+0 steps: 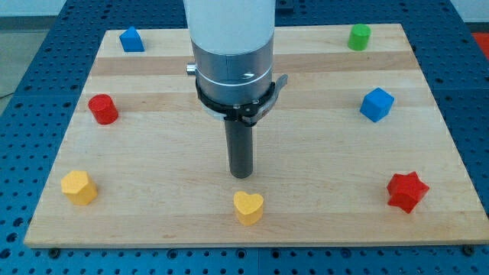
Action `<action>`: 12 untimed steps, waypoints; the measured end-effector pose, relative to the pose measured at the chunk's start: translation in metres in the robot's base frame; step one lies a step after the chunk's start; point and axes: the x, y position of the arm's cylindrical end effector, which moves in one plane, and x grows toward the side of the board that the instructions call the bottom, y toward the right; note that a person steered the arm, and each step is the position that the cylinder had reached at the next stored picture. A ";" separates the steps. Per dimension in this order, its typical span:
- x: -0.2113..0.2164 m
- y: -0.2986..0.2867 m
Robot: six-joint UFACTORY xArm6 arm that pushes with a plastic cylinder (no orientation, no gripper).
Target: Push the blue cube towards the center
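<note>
Bare rod, grasping nothing: my tip [241,175] mid-board, above yellow heart [248,207]. Best: circle to blue cube [377,105]'s right face, then push leftward.

You are looking at a robotics lab bench: a pale wooden board [252,229] lies on a blue perforated mounting table [474,46] with a regular hole grid, and the white arm [229,30] stands over small coloured test blocks.
</note>
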 end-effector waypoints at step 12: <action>-0.097 0.317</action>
